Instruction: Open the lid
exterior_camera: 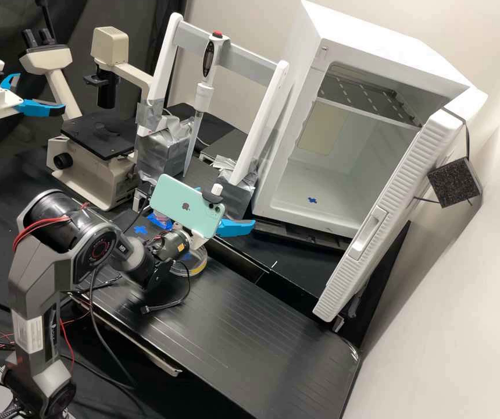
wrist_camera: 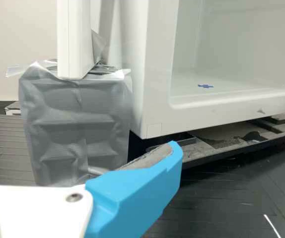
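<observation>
Gripper (exterior_camera: 227, 205): jaws stood apart, presumably for grasping. Round dish (exterior_camera: 196, 268): lay flat, left of the cabinet (exterior_camera: 283, 192), presumably for steadiness.

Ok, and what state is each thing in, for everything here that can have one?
End effector: open, nothing between its fingers.
Clear round dish: lying flat, partly hidden by the arm; lid on or off, I can't tell.
White cabinet door: wide open.
Pipette: hung on the stand, tip down.
Phone: back towards the high view; screen state unclear.
Microscope: upright; lamp state unclear.
</observation>
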You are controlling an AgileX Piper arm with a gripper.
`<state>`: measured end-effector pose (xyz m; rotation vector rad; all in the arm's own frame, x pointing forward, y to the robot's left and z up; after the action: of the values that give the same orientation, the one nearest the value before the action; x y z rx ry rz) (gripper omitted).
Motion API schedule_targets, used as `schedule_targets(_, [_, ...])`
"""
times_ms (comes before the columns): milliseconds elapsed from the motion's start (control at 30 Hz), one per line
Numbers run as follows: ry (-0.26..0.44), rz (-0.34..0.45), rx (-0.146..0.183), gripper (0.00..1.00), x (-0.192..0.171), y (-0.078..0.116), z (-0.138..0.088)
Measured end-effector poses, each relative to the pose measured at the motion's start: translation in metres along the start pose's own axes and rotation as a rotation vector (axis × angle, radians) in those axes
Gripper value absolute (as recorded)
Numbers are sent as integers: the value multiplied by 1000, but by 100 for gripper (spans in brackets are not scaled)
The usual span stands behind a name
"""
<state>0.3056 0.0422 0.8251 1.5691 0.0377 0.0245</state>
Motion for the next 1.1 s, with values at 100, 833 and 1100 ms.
schedule_targets(100, [0, 0, 0, 100, 0, 0, 0])
schedule_targets(833, [156, 186, 14, 100, -119, 30, 5])
schedule_targets(1100, [254, 105, -34, 100, -156, 16, -4])
